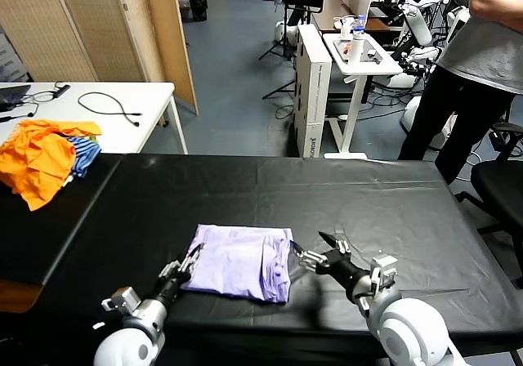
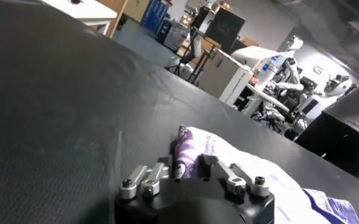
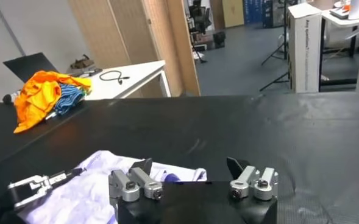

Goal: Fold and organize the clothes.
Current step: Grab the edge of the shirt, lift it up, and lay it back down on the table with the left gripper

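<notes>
The clothes [image 1: 241, 261] are one pale lavender T-shirt, folded flat on the black table [image 1: 392, 211] near its front edge. My left gripper [image 1: 194, 256] is at the shirt's left edge. In the left wrist view it [image 2: 188, 165] is closing on a raised fold of the fabric that shows the purple print, with the shirt [image 2: 258, 176] spreading beyond. My right gripper [image 1: 317, 247] stands open at the shirt's right edge. In the right wrist view its jaws [image 3: 190, 167] are wide apart, nothing between them, and the shirt's corner [image 3: 88, 189] lies beside one finger.
Bright orange garments with a blue-striped cloth [image 1: 45, 158] lie at the table's back left. Behind them stands a white table with cables [image 1: 106, 109]. A person [image 1: 482, 64] and a black chair [image 1: 502, 186] are at the back right.
</notes>
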